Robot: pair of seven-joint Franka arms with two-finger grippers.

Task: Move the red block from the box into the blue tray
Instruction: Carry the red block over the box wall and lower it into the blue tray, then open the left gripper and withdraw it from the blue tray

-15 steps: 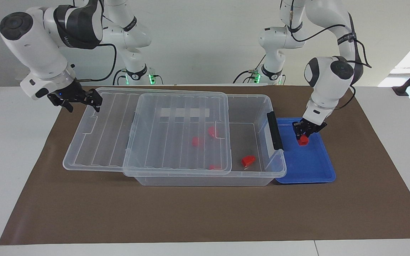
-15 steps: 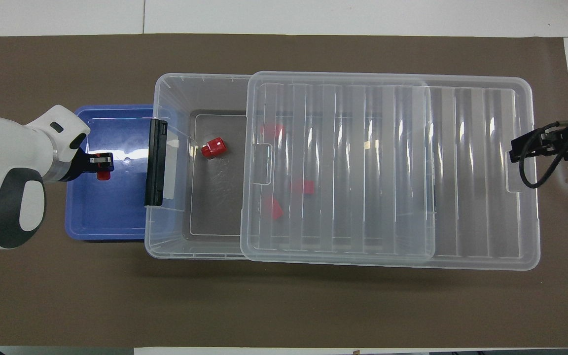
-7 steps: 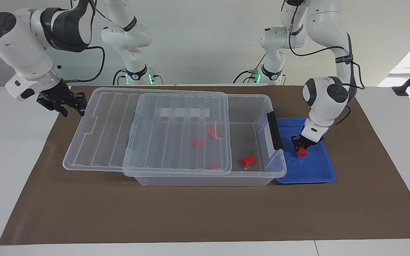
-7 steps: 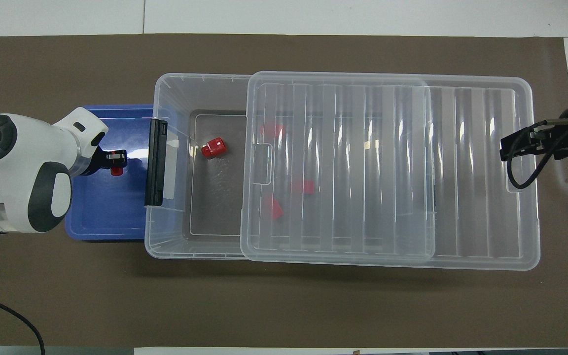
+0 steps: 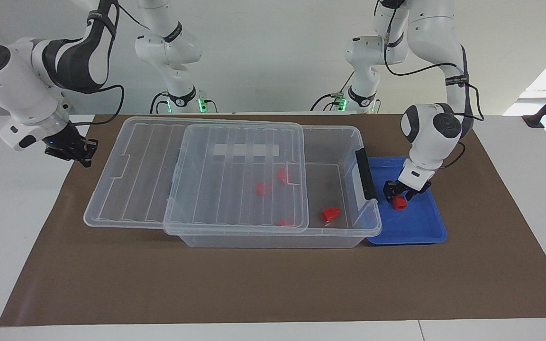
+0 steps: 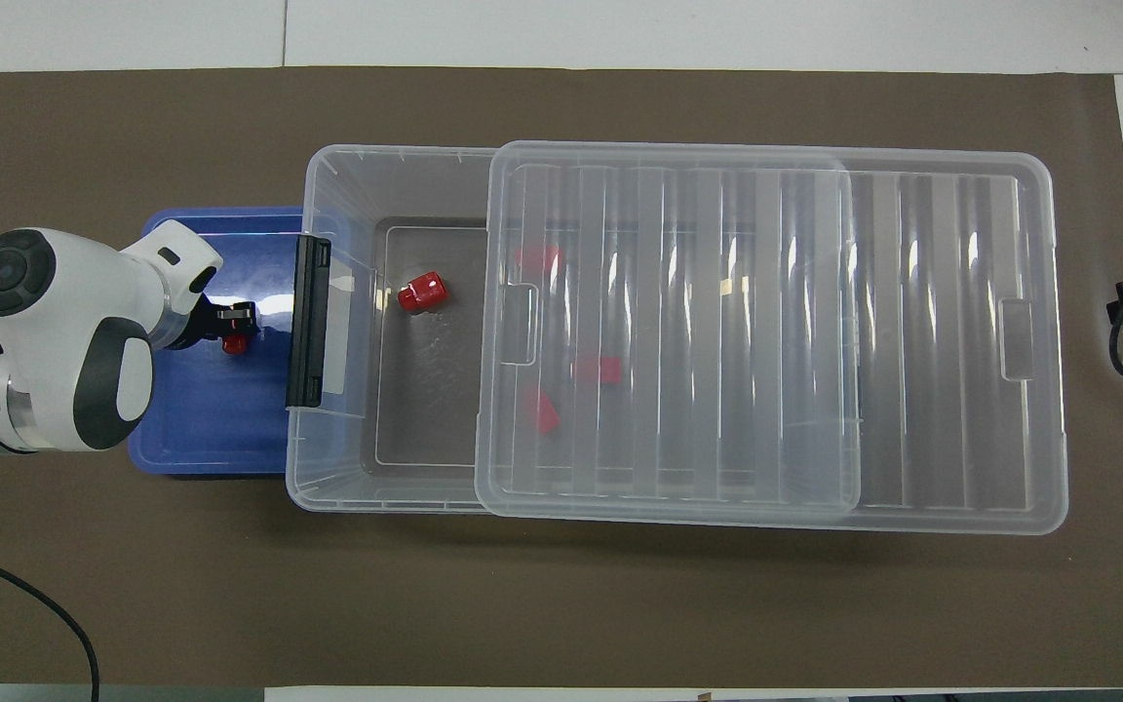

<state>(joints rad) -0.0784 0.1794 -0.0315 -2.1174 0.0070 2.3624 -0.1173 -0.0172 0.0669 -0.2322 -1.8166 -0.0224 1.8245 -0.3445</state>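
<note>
Fingers of the left gripper (image 5: 400,194) straddle the red block (image 5: 399,202), which rests on the floor of the blue tray (image 5: 420,227); whether they clamp it or have let go I cannot tell. Just beside them stands the box (image 5: 339,142), its lid (image 5: 197,175) slid partly off, with other red pieces (image 5: 331,214) inside. Fingertips of the right gripper (image 5: 79,152) meet, empty, past the lid's end, that arm moving. Placement looks essentially done; only release and withdrawal seem left.
</note>
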